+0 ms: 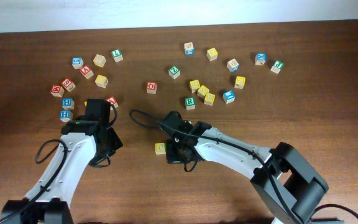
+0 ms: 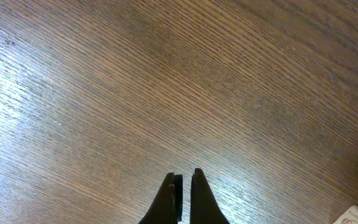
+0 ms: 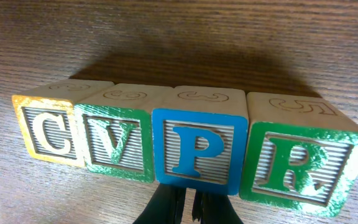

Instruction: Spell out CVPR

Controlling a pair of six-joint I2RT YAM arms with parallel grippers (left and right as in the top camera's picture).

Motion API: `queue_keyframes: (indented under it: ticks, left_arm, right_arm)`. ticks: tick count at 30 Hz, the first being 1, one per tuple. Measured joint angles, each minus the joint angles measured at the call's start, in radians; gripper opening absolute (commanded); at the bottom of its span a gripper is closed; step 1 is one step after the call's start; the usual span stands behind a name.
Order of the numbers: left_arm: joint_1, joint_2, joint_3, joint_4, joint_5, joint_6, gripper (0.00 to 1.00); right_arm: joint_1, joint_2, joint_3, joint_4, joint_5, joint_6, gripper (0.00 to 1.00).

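Note:
In the right wrist view four letter blocks stand touching in a row: yellow C [image 3: 48, 134], green V [image 3: 114, 146], blue P [image 3: 197, 152], green R [image 3: 297, 168]. My right gripper [image 3: 188, 202] is shut and empty, its tips just in front of the P block. In the overhead view only the yellow C block [image 1: 160, 148] shows beside the right gripper [image 1: 178, 149]; the arm hides the others. My left gripper [image 2: 184, 180] is shut and empty over bare wood, left of the row in the overhead view [image 1: 107, 146].
Several loose letter blocks lie at the back: one group at the left [image 1: 82, 71], another at the centre right [image 1: 210, 93]. A black cable [image 1: 143, 117] loops between the arms. A block corner [image 2: 356, 216] shows at the left wrist view's bottom right.

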Motion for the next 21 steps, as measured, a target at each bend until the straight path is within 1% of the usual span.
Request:
queue_keyframes:
  ticks: [4, 9, 11, 13, 14, 15, 17, 19, 21]
  left_arm:
    - [0.0, 0.0, 0.0, 0.0, 0.0, 0.0, 0.0]
    - [0.0, 0.0, 0.0, 0.0, 0.017, 0.001, 0.0]
    - [-0.005, 0.0, 0.0, 0.001, 0.038, 0.012, 0.0]
    - [-0.032, 0.0, -0.015, 0.011, 0.052, 0.02, 0.0]
    - [-0.045, 0.0, -0.024, 0.015, 0.054, 0.02, 0.0]
    - [-0.057, 0.0, -0.035, 0.024, 0.056, 0.02, 0.0]
    - [-0.087, 0.0, -0.056, 0.046, 0.064, 0.022, 0.0]
    - [-0.107, 0.0, -0.069, 0.095, 0.091, 0.024, 0.0]
    - [-0.127, 0.0, -0.08, 0.125, 0.115, 0.024, 0.0]
  right_arm:
    - [0.0, 0.0, 0.0, -0.001, 0.005, 0.0, 0.04]
    - [0.0, 0.0, 0.0, -0.056, -0.031, -0.012, 0.04]
    - [0.0, 0.001, 0.035, -0.16, -0.047, -0.056, 0.04]
    - [-0.013, -0.003, 0.109, -0.25, -0.054, -0.109, 0.04]
    - [-0.029, -0.004, 0.138, -0.303, -0.054, -0.121, 0.04]
    - [-0.082, -0.01, 0.17, -0.382, -0.039, -0.137, 0.04]
    - [-0.167, -0.011, 0.177, -0.43, 0.006, -0.154, 0.04]
    - [-0.222, -0.011, 0.176, -0.433, 0.044, -0.167, 0.04]
    - [-0.243, -0.011, 0.155, -0.394, 0.068, -0.173, 0.04]
